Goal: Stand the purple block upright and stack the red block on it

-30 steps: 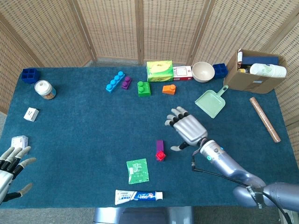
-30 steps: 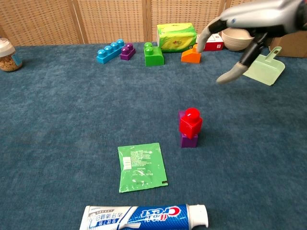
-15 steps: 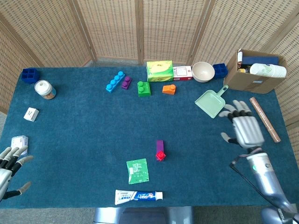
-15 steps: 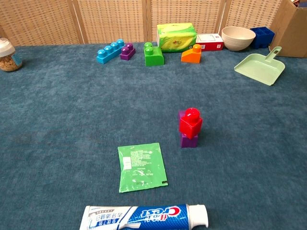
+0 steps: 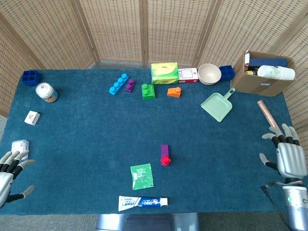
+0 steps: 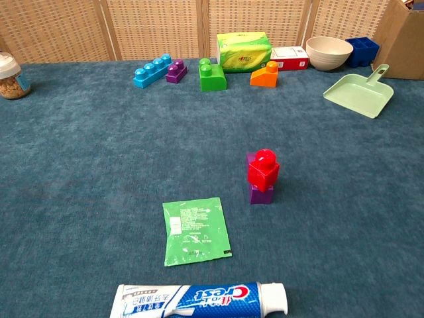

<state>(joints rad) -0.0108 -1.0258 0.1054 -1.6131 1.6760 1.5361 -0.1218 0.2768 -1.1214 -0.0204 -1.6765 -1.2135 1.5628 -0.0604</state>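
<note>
Both blocks look stacked: red block (image 6: 264, 168) sits on purple block (image 6: 260, 193). My right robot hand (image 5: 289, 159) and left robot hand (image 5: 9, 175) hang spread, holding nothing; no move seems needed.

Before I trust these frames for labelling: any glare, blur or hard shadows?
Head view: even light, sharp, no glare; red block small. Chest view: soft light, faint shadow beside the purple block, toothpaste cut by the lower edge.

"Crest" on the toothpaste tube (image 6: 202, 299); print on the green sachet (image 6: 195, 230) too small to read
</note>
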